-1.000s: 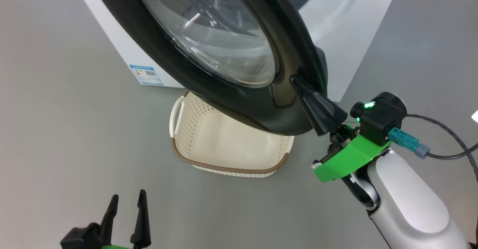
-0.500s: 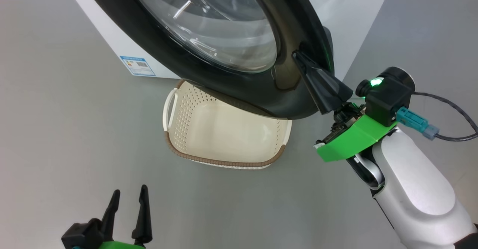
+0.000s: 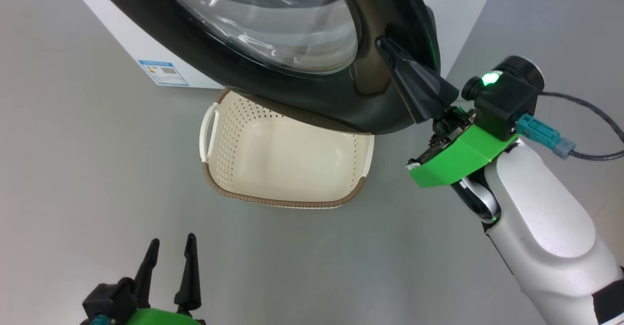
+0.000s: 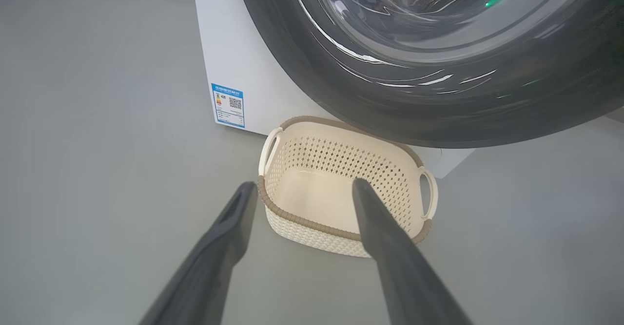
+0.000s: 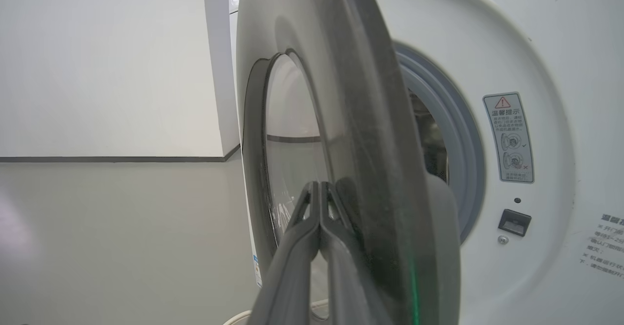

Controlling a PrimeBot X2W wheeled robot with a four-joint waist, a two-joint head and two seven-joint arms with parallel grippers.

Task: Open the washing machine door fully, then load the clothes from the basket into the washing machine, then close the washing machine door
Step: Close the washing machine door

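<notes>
The washing machine door [image 3: 292,96], round, glossy black with a glass bowl, stands partly open over the basket [image 3: 273,200]. My right gripper [image 3: 382,45] is shut with nothing in it, its tips against the door's outer face near the free edge; the right wrist view shows the right gripper [image 5: 320,186] on the door [image 5: 370,120], with the washing machine [image 5: 536,47] and its grey ring behind. My left gripper [image 3: 172,240] hangs open and low, well short of the basket [image 4: 312,225], whose inside is bare. The clothes are out of view.
Grey floor lies around the basket. A blue label [image 3: 163,73] marks the machine's side. A dark cable [image 3: 585,105] trails from my right wrist. The latch slot [image 5: 514,221] and a warning sticker [image 5: 509,137] sit right of the opening.
The head view has shifted. Beyond that shift, my right gripper and the door's free edge have moved toward the machine's front. The left gripper and the basket have stayed put.
</notes>
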